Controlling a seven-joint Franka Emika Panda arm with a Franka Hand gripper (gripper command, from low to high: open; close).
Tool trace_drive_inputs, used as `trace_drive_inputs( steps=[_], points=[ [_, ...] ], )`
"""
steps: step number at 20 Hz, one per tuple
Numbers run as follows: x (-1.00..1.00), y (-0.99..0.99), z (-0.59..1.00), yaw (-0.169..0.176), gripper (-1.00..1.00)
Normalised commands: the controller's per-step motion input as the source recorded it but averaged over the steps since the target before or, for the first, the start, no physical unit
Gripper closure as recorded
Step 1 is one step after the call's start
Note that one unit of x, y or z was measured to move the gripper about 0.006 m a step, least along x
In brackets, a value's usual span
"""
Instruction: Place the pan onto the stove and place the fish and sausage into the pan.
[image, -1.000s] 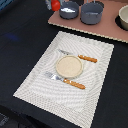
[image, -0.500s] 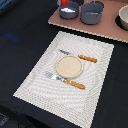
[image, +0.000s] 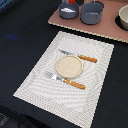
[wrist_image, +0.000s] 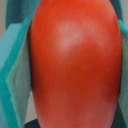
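The dark tabletop (image: 20, 45) is filling most of the exterior view and carrying everything else. The beige woven placemat (image: 95, 95) is lying in the middle of it, slightly turned. The stove (image: 100, 31), a pinkish-brown board, is lying along the far edge of the tabletop, apart from the placemat.

A taller grey pot (image: 92, 12) is standing on the stove. Just beside it, toward the exterior view's left, the pan (image: 69, 11) is sitting on the stove, with the fish (image: 68, 9) showing as a small white piece inside it. A pale round dish (image: 123, 19) is being cut off by the exterior view's right edge, also on the stove.

On the placemat a round beige plate (image: 68, 65) is lying at the centre. A knife (image: 79, 56) with an orange handle is lying on the far side of the plate and a fork (image: 66, 81) with an orange handle on the near side, both just beside it.

The arm is only partly showing, with the sausage, at the top edge of the exterior view. In the wrist view the gripper (wrist_image: 75, 65) is holding the sausage (wrist_image: 75, 60), a glossy red item filling nearly the whole picture; the teal jaws are pressing against its two sides, clamped on it. The sausage is hanging above the stove
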Motion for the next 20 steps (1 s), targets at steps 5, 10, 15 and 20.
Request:
trace_drive_inputs(
  steps=[5,10,15,20],
  points=[
    [0.25,0.35,-0.27,0.000,1.00],
    [0.06,0.31,0.08,-0.001,-1.00],
    [-0.02,0.28,0.43,-0.014,-1.00],
    [-0.03,0.18,0.46,-0.024,-1.00]
  ],
)
